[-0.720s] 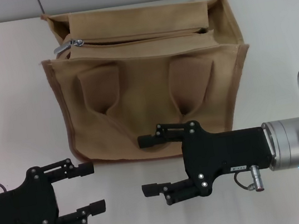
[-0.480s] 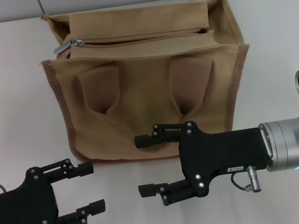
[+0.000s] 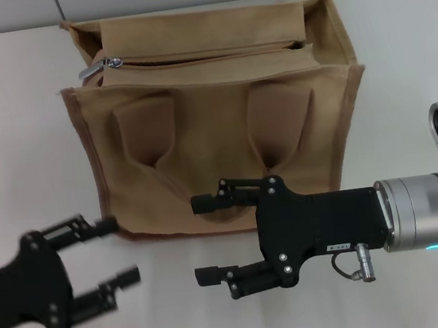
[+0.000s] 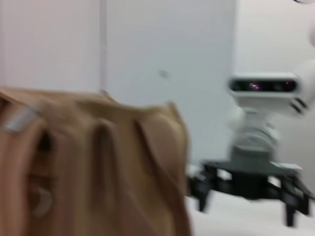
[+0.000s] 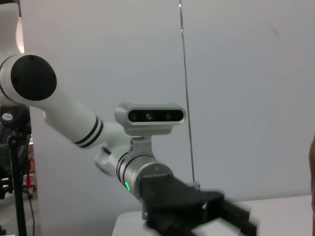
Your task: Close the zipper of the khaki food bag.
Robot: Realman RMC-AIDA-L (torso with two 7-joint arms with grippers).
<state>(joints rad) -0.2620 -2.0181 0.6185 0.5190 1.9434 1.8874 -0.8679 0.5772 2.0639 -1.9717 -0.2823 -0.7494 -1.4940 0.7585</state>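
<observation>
place: robot lab | signs: plain white surface (image 3: 21,161) | bare pale wall (image 5: 246,73) | tripod stand (image 5: 17,187) far left

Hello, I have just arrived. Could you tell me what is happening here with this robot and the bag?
A two-armed robot faces a khaki food bag standing on a white table. The zipper along its top looks open, with the silver pull tab at the robot's left end. Neither gripper touches the bag yet. The left gripper and the right gripper are both open, low in front of the bag.
</observation>
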